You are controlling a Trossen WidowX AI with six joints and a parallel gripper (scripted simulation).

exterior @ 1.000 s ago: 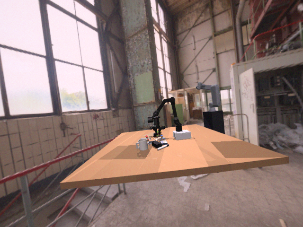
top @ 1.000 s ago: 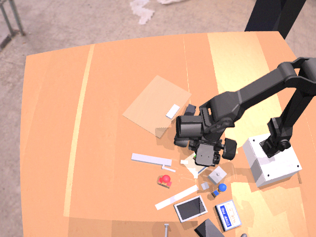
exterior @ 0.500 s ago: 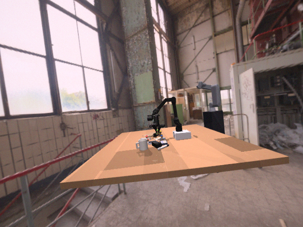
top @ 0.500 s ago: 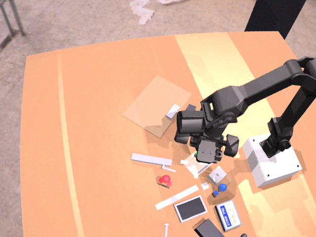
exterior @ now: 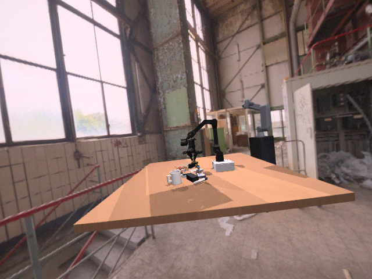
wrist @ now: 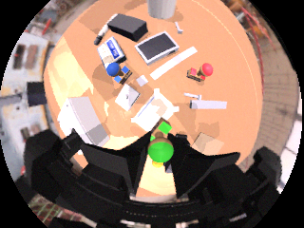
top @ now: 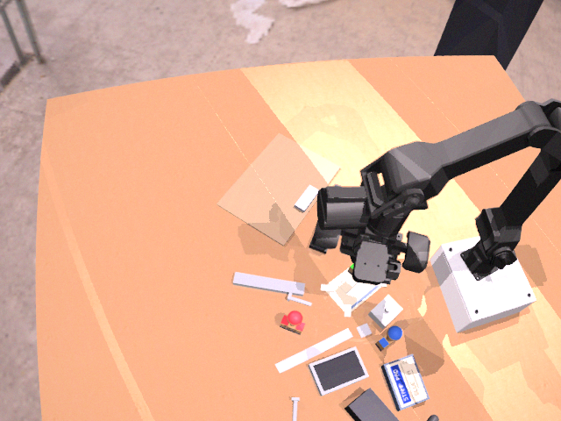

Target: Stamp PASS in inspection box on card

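Observation:
My gripper [exterior: 192,156] [wrist: 159,135] is shut on a green-knobbed stamp [wrist: 161,150], held upright above the table near the card's edge. The stamp's lettering is not readable, and the arm hides most of it in the top view. The card [top: 362,289] [wrist: 143,117] lies flat with white pieces at its corners; its inspection box and any print cannot be made out. The open dark ink pad [top: 338,370] [wrist: 157,47] lies beyond the card. A blue-and-white box [top: 405,381] [wrist: 111,51] marked as a stamp pad lies beside it.
A red stamp [top: 294,317] [wrist: 207,69] and a blue stamp [top: 394,333] [wrist: 113,69] stand beyond the card. A yellow knob [wrist: 158,164] shows behind the green one. A white block [top: 386,310] [wrist: 127,97], grey bar [top: 267,282], black box [wrist: 127,26] and mug [exterior: 175,176] are nearby.

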